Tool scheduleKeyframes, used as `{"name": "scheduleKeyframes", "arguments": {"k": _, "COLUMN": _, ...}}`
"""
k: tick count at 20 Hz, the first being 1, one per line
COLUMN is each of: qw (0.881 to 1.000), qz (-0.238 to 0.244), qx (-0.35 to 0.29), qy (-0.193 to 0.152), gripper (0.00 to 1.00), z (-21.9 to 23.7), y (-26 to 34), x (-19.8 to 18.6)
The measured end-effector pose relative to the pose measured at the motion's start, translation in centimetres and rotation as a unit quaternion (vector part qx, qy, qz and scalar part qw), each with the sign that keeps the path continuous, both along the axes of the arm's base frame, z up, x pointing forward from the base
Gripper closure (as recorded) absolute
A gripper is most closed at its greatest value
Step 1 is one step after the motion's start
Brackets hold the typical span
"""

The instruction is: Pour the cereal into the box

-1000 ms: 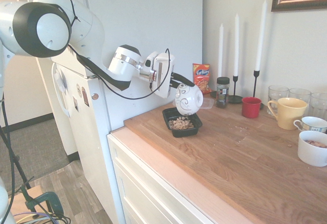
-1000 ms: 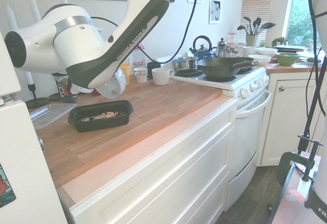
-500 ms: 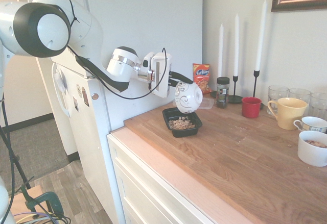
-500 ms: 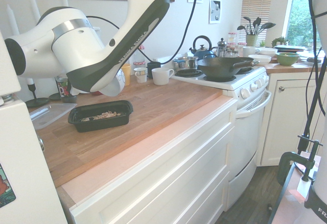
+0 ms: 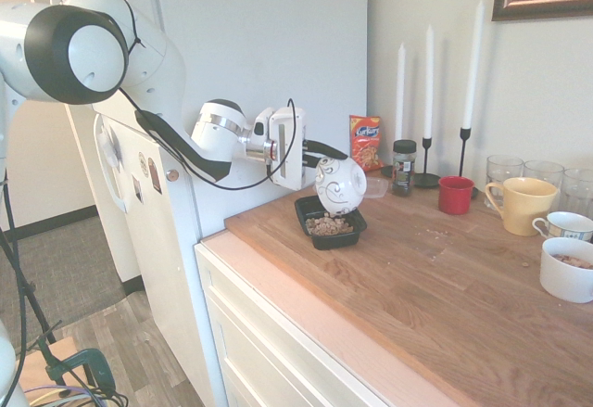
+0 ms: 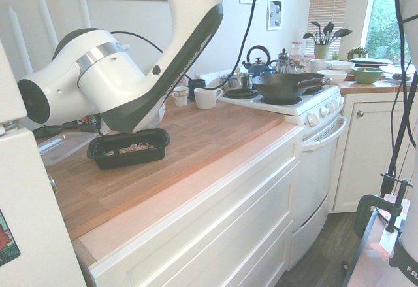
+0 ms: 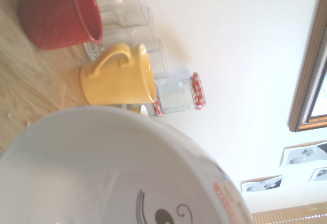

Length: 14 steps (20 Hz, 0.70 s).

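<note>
The box (image 5: 331, 231) is a shallow black tray near the counter's left end, also seen in the second exterior view (image 6: 98, 148). The cereal (image 5: 326, 225) lies in it as a small tan heap (image 6: 132, 148). My gripper (image 5: 324, 153) is shut on the rim of a white swirl-patterned bowl (image 5: 339, 185), which hangs tipped on its side just above the box. In the wrist view the bowl's inside (image 7: 92, 168) looks bare. The arm hides the bowl in the second exterior view.
An orange snack bag (image 5: 366, 140), a dark jar (image 5: 404, 166) and candlesticks stand behind the box. A red mug (image 5: 455, 195), a yellow mug (image 5: 521, 205), glasses and white cups (image 5: 567, 273) fill the right. A clear flat container (image 6: 62, 146) lies beside the box; the fridge stands left.
The hand has barely moved, only slightly lower and turned a little. The tipped bowl has sunk a little closer to the box and is still held.
</note>
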<state>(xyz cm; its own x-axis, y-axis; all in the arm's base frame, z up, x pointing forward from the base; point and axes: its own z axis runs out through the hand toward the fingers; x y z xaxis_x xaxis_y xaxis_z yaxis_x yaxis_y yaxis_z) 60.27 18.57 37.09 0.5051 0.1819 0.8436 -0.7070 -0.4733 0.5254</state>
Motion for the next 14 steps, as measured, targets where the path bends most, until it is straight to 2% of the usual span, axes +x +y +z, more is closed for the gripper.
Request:
{"name": "scheduleKeyframes", "arguments": {"k": 3, "qw": 0.999, "qz": -0.015, "qx": 0.030, "qy": -0.004, "gripper": 1.00, "z": 1.5, "y": 0.0, "x": -0.1}}
{"name": "scheduleKeyframes", "arguments": {"k": 7, "qw": 0.990, "qz": -0.055, "qx": 0.129, "qy": 0.008, "gripper": 1.00, "z": 5.6, "y": -1.3, "x": 0.2}}
{"name": "scheduleKeyframes", "arguments": {"k": 10, "qw": 0.973, "qz": -0.089, "qx": 0.211, "qy": 0.023, "gripper": 1.00, "z": 9.6, "y": -4.4, "x": 1.5}}
{"name": "scheduleKeyframes", "arguments": {"k": 14, "qw": 0.935, "qz": -0.118, "qx": 0.330, "qy": 0.056, "gripper": 1.00, "z": 13.6, "y": -10.6, "x": 3.8}}
